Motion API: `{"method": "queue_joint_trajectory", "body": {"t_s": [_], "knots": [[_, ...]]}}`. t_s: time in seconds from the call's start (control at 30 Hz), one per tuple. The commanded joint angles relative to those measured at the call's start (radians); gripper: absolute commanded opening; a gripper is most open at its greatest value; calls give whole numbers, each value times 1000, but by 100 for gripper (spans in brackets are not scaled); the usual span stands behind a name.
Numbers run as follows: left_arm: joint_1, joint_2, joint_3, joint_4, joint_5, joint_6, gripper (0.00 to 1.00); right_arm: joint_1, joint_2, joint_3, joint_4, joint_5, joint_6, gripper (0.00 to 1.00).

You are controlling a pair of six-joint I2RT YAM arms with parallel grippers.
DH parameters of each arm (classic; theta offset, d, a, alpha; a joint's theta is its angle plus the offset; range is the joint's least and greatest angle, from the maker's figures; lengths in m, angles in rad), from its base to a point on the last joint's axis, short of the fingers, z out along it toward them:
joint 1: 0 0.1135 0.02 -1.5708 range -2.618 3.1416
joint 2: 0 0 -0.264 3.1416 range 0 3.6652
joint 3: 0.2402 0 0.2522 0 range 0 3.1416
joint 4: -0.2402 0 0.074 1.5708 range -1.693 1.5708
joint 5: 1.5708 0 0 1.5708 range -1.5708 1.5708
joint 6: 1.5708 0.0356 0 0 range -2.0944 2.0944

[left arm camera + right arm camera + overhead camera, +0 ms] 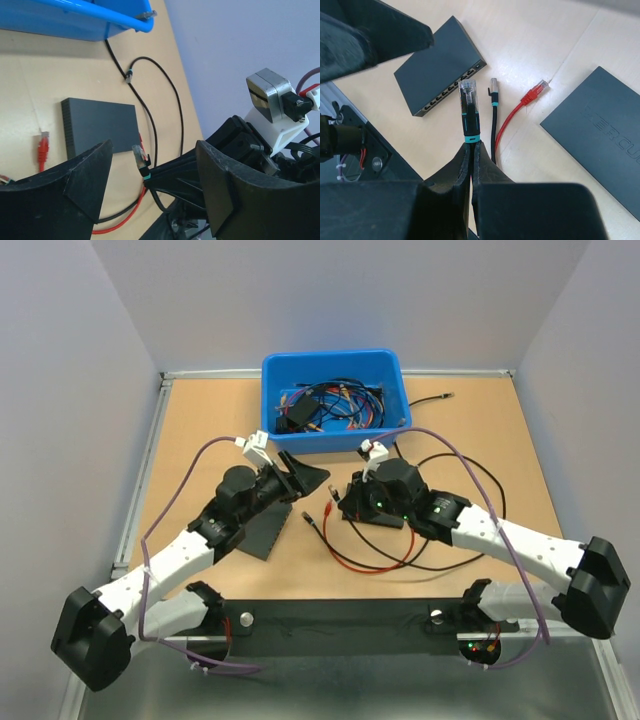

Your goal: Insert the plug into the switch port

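Observation:
The red plug (536,92) lies on the table on its thin red cable, held by nothing; it also shows in the left wrist view (44,146). A black switch (440,67) shows its row of ports toward the plugs and lies under my left arm (262,530). A second black switch (600,135) (100,131) lies under my right gripper. My right gripper (471,147) (340,505) is shut on a black plug with a teal ring (469,107), held above the table. My left gripper (150,150) (300,475) is open and empty.
Another black plug (493,91) lies beside the red one. A blue bin (330,356) of tangled cables stands at the back, also in the left wrist view (50,22). Red and black cables loop on the table (370,560). A loose black cable end (129,76) lies near the bin.

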Motion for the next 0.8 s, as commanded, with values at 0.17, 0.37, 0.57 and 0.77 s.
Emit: {"method": "queue_joint_trajectory", "body": {"t_s": [0.17, 0.37, 0.57, 0.77], "knots": [[-80, 88, 15, 133, -29, -58, 71, 9, -49, 32, 24, -18, -17, 0], [-119, 132, 23, 150, -66, -70, 60, 10, -83, 29, 28, -24, -17, 0], [-134, 146, 32, 162, -83, -64, 35, 10, -112, 10, 37, -22, -20, 1], [-137, 147, 31, 176, -80, -67, 10, 10, -135, -8, 66, -18, -11, 1]]}}
